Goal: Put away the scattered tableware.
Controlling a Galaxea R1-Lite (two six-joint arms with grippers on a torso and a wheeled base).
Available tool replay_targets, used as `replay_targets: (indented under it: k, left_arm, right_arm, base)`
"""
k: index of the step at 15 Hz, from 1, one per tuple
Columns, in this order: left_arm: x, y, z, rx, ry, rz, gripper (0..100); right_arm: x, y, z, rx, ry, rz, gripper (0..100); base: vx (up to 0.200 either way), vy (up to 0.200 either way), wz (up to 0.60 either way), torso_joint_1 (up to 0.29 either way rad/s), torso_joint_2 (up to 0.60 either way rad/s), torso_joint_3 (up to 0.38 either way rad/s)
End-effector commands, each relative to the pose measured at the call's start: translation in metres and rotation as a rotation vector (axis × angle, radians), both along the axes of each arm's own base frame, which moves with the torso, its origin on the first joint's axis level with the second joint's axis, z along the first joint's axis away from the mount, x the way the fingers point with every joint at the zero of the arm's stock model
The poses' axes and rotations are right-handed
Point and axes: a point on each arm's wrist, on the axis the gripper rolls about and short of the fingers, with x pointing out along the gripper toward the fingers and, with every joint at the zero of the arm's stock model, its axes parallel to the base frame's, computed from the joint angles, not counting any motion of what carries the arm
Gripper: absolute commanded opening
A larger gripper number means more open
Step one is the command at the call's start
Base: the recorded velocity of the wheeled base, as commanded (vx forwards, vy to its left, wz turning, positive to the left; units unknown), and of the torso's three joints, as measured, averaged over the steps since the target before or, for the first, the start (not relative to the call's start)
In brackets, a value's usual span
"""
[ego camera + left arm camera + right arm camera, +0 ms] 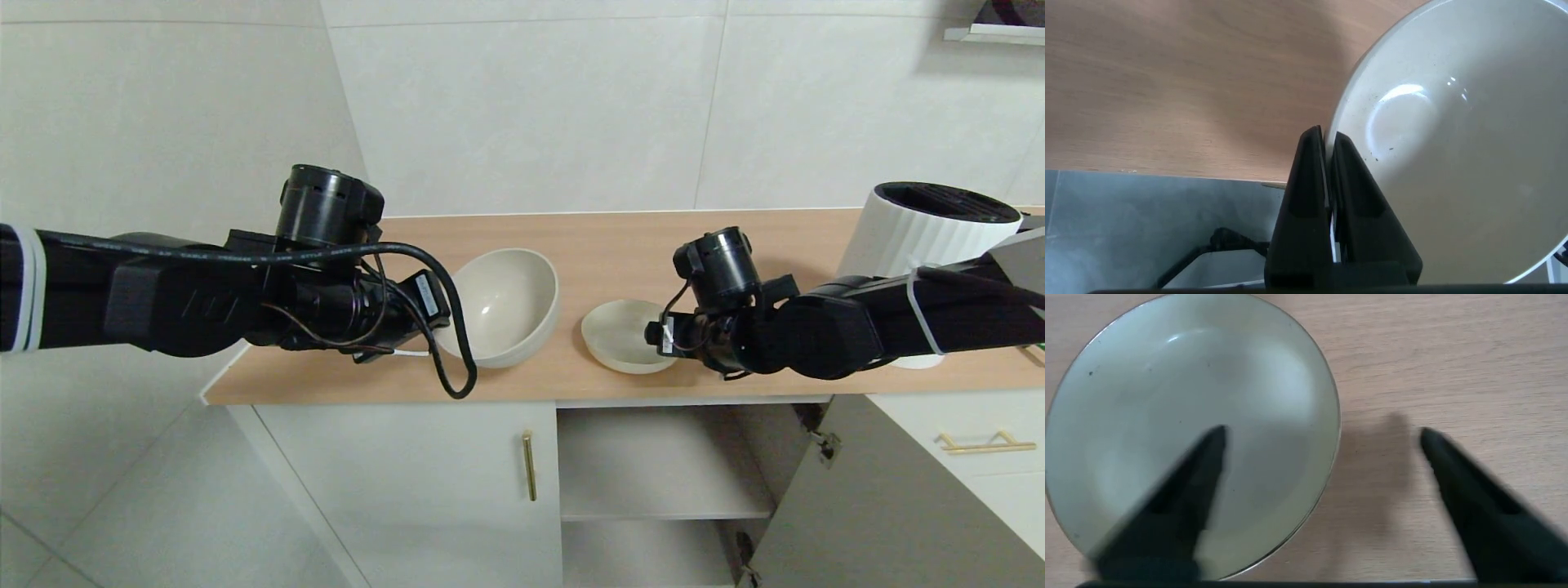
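Note:
A large cream bowl (pixel 506 306) (pixel 1454 139) is tilted on the wooden counter (pixel 620 245) near its front left corner. My left gripper (pixel 429 331) (pixel 1328 135) is shut on the bowl's rim, one finger inside and one outside. To the right sits a smaller, shallow cream bowl (pixel 620 331) (pixel 1184 416), upright on the counter. My right gripper (pixel 657 335) (pixel 1323 434) is open just above it, straddling its rim, with one finger (pixel 1200 482) over the bowl's inside and the other over bare wood.
A white ribbed container (pixel 922 224) stands at the counter's right end, behind my right arm. Below the counter a cabinet (pixel 653 465) is open, showing its shelves, and its door (pixel 816 506) swings out to the right. A closed door with a gold handle (pixel 529 465) lies to the left.

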Motion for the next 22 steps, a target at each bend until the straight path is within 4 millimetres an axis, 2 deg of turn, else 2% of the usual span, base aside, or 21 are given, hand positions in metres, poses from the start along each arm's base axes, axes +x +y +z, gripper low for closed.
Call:
replay_targets:
  k: [1,7,11,12,14,16,19,20,22]
  left_arm:
    - [0.0,0.0,0.001,-0.001,-0.001,0.0,0]
    - [-0.001,0.0,0.001,-0.002,-0.003,0.0,0]
    - [-0.009,0.004,0.007,0.001,-0.01,-0.003,0]
    - [-0.016,0.007,0.011,0.01,-0.024,-0.013,0]
    - [-0.035,0.014,0.019,0.044,-0.058,-0.043,0]
    - [-0.055,0.022,0.025,0.067,-0.082,-0.062,0]
    - [-0.083,0.033,0.027,0.098,-0.108,-0.105,0]
    - [-0.1,0.036,0.031,0.085,-0.125,-0.139,0]
    - [-0.119,0.041,0.034,0.069,-0.144,-0.166,0]
  right_arm:
    - [0.0,0.0,0.001,0.002,-0.001,0.001,0]
    - [-0.001,0.0,0.002,0.005,-0.003,0.003,0]
    - [-0.011,-0.007,0.02,0.038,-0.026,0.006,0]
    - [-0.017,-0.014,0.029,0.059,-0.026,0.019,0]
    - [-0.049,-0.031,0.057,0.138,-0.012,0.131,0]
    - [-0.077,-0.045,0.077,0.179,0.013,0.209,0]
    - [-0.104,-0.061,0.085,0.182,0.04,0.242,0]
    - [-0.115,-0.067,0.085,0.183,0.041,0.247,0]
    - [-0.13,-0.076,0.083,0.183,0.053,0.253,0]
  base:
    - [0.0,0.0,0.0,0.0,0.0,0.0]
    - [0.0,0.0,0.0,0.0,0.0,0.0]
    - [0.0,0.0,0.0,0.0,0.0,0.0]
    - [0.0,0.0,0.0,0.0,0.0,0.0]
    - [0.0,0.0,0.0,0.0,0.0,0.0]
    - [0.0,0.0,0.0,0.0,0.0,0.0]
    - [0.0,0.0,0.0,0.0,0.0,0.0]
    - [0.0,0.0,0.0,0.0,0.0,0.0]
    - [0.0,0.0,0.0,0.0,0.0,0.0]
